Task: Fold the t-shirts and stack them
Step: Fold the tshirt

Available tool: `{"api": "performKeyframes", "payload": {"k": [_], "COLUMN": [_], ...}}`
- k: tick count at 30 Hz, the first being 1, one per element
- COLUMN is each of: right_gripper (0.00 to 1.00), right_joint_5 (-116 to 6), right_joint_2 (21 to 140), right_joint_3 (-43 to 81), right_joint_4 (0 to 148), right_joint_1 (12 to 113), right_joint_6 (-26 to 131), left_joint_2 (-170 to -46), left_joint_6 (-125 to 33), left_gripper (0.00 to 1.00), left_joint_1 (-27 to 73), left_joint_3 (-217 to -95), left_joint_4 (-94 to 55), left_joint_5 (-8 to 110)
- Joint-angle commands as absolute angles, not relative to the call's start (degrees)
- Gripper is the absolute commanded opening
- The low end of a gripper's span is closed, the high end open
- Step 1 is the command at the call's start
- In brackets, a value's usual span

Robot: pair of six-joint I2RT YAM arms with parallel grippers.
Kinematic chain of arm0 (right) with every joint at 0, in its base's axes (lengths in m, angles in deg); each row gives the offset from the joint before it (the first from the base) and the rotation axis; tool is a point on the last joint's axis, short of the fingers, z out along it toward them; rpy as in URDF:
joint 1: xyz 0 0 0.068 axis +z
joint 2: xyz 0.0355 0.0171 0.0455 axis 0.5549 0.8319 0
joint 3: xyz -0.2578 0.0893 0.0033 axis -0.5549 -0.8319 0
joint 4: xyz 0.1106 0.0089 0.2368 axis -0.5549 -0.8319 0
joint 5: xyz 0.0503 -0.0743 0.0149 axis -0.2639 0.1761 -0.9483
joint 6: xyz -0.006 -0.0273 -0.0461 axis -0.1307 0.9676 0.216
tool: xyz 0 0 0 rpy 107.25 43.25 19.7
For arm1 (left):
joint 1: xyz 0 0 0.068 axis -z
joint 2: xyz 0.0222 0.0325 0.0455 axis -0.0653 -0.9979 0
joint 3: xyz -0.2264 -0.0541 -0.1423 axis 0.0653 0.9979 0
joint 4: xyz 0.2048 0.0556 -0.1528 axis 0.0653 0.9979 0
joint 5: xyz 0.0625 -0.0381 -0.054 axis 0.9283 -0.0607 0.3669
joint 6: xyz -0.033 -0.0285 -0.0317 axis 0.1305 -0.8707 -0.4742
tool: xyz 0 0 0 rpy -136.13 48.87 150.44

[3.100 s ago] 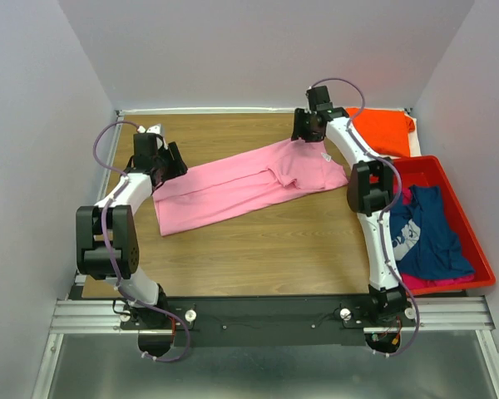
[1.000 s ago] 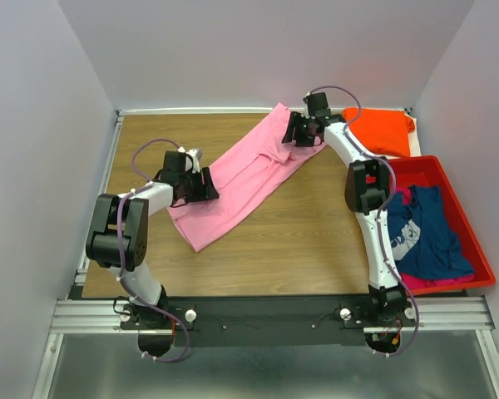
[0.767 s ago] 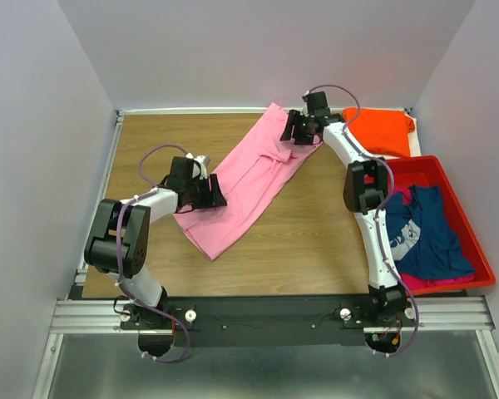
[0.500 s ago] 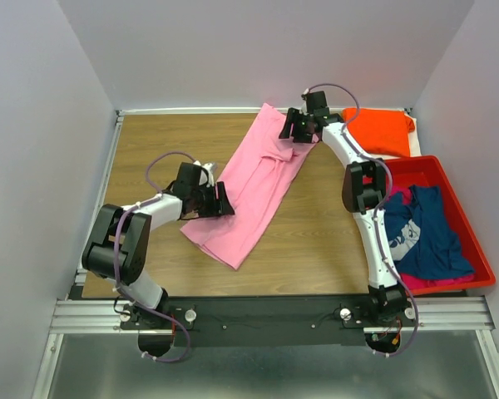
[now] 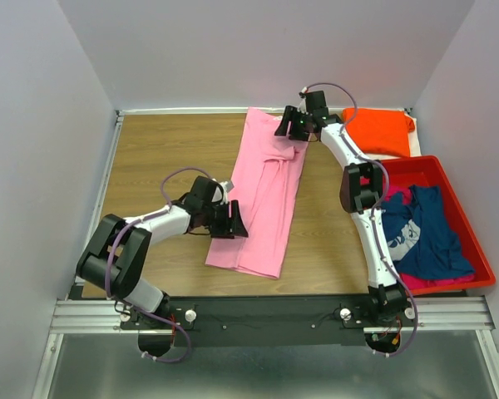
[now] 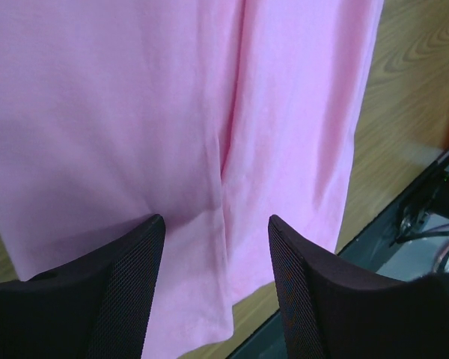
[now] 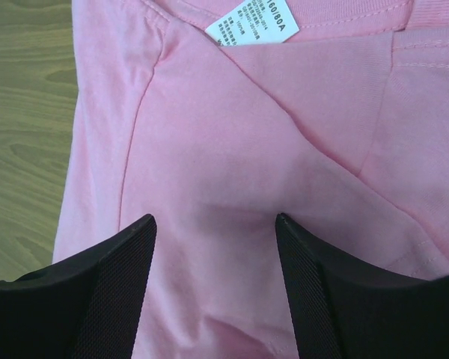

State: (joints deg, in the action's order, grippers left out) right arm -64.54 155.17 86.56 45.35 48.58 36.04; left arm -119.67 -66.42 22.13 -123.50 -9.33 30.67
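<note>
1. The pink t-shirt (image 5: pixel 266 195) lay on the tabletop (image 5: pixel 166 150) as a long narrow band. Its sides were folded in, with the collar end at the middle of the far edge and the hem close to the near edge.
2. The left gripper (image 5: pixel 233 223) sat over the band's left side near the hem, fingers spread and pinching nothing. The right gripper (image 5: pixel 287 125) hung over the collar end just short of the care label (image 7: pixel 252 26), its jaws also parted and the cloth free.
3. The step in hand looked like turning the band straight on the tabletop. The crosswise fold that shortens it would go best with each gripper taking a corner of the same end, so the edge lifts level.
4. The folded-in sides overlapped along a line down the middle. Each pinch should catch every layer there, because taking only the top layer would likely pull the lengthwise fold open.
5. The lifted end should travel low and straight along the band and land square on the other end.
6. An orange t-shirt (image 5: pixel 381 129) lay folded at the far right corner, probably the base of the stack. A navy t-shirt (image 5: pixel 424 233) and a magenta t-shirt (image 5: pixel 437 283) waited in the red bin (image 5: pixel 474 241) along the right edge.
</note>
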Motion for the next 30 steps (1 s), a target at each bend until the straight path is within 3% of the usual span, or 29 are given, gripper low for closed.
{"api": "performKeyframes", "payload": {"k": [1,20,23,30], "right_gripper": [0.73,0.78,0.85,0.86], "right_joint_5": [-66.86,-71.17,-70.38,-67.83], "right_joint_2": [161.80,161.89,160.49,152.94], "right_joint_3": [85.44,86.32,85.97,83.16], "right_joint_4": [41.60,45.47,45.73,47.49], "right_joint_1": [48.47,48.56,48.56,48.56], "right_joint_6": [35.82,35.56,35.56,38.10], "left_joint_2": [-120.76,-126.47,-125.95,-122.43], "left_joint_6": [-67.94,-64.69,-64.33,-62.32], "left_gripper": [0.66,0.65,0.64,0.66], "left_joint_1": [24.11,27.99,27.99,27.90], "left_joint_3": [-123.28,-127.33,-128.29,-135.76], "left_joint_4": [-7.40,-11.98,-11.89,-9.53], "left_joint_5": [25.70,15.15,16.46,21.99]}}
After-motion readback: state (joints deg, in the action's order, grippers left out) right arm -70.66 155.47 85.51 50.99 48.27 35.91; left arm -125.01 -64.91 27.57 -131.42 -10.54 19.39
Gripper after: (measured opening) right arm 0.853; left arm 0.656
